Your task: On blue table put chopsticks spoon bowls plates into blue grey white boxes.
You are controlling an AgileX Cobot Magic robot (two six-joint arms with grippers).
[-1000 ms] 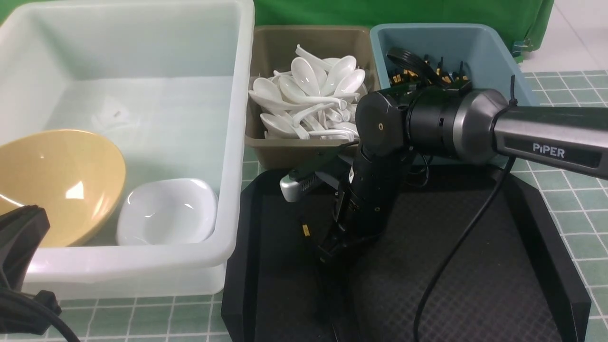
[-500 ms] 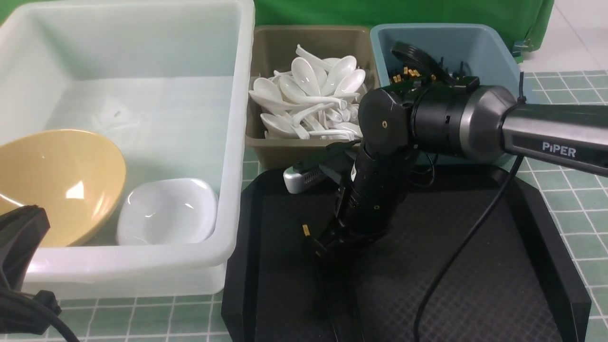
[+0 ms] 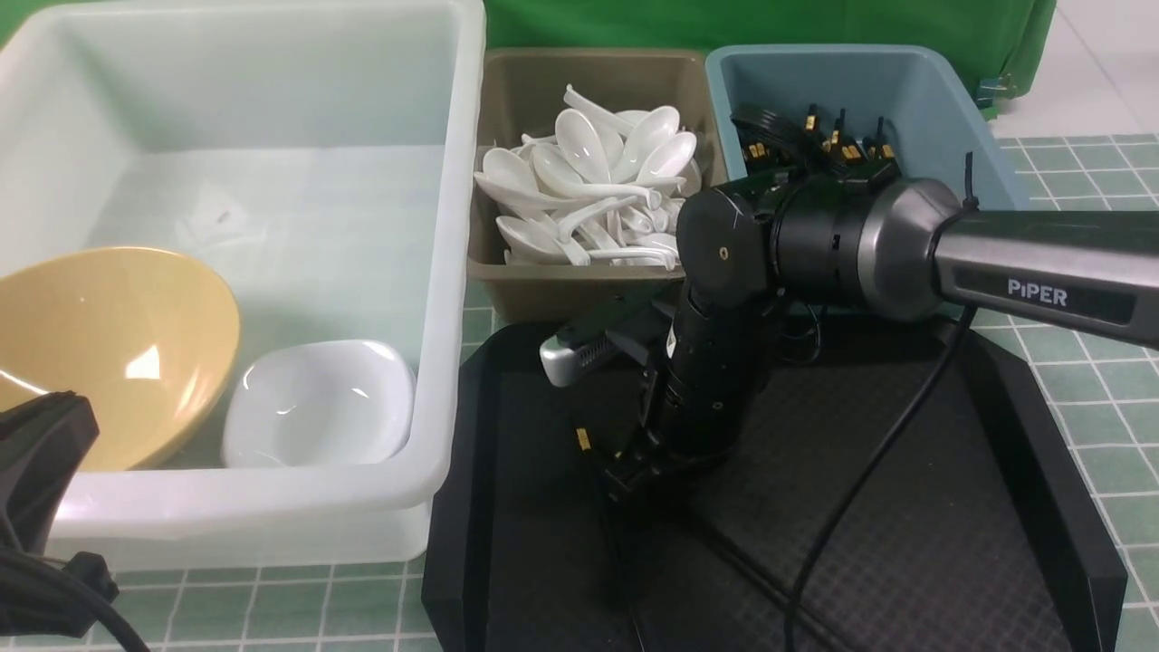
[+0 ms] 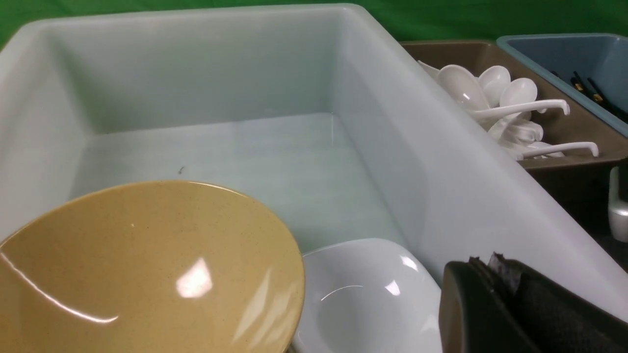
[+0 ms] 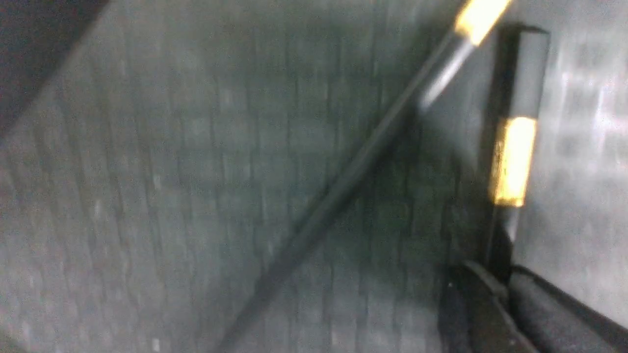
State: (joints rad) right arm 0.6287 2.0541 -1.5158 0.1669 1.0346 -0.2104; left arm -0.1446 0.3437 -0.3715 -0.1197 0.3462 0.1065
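Pinching one chopstick (image 3: 584, 440) near its gold band, the right claw (image 3: 623, 474) points down into the black tray (image 3: 951, 471), jaws narrowed on the stick. A second chopstick (image 5: 343, 186) lies loose on the tray beside it. This grip probably prepares a lift toward the slate-blue box (image 3: 905, 81) behind, where like sticks are gathered. The left claw (image 3: 36, 453) hangs at the white tub (image 3: 272, 516); it is shut on nothing.
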